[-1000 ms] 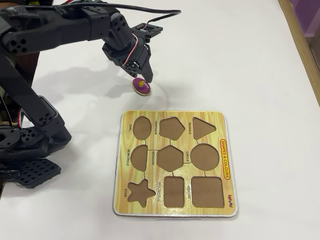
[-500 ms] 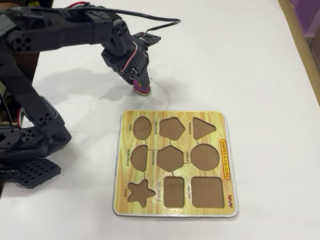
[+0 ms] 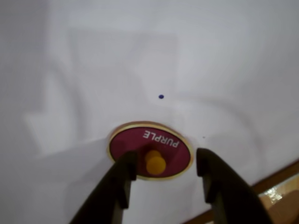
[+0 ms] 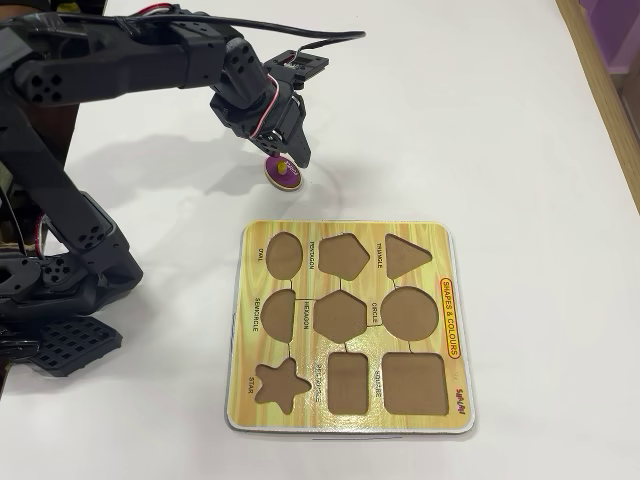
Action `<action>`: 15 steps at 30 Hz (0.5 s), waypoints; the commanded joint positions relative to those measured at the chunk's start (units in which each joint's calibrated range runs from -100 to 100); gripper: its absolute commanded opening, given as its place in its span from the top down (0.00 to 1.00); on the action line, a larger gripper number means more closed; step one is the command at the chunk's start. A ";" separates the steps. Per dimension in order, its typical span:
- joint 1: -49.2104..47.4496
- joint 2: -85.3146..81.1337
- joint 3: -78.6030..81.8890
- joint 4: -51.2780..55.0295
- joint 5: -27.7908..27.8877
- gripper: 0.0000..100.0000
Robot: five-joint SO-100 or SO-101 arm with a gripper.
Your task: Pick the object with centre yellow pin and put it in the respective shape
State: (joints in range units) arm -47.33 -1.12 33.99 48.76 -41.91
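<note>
The object with centre yellow pin is a purple oval piece lettered PURPLE, lying flat on the white table. In the wrist view my gripper is open, with its two dark fingers on either side of the yellow knob and a gap on both sides. From overhead, the piece lies just beyond the board's top edge, partly under the gripper. The respective shape is the brown oval cutout at the top left of the yellow board, and it holds nothing.
The board's other cutouts, among them a circle and a semicircle, hold no pieces. My arm's black base stands at the left. A wooden edge runs along the table's right side. The board's corner shows at the wrist view's lower right.
The gripper dropped over the piece and hid it half a second ago. Now it stands slightly up and right, and the piece and its knob show again at about the same spot.
</note>
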 commanded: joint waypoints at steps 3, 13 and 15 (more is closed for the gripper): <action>-0.03 -0.22 -0.90 -0.27 -0.24 0.85; -0.32 -0.22 -0.81 -0.27 -1.91 0.85; -0.32 -0.14 -0.81 -0.27 -1.91 0.85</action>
State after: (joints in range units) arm -47.43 -1.12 33.99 48.76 -43.63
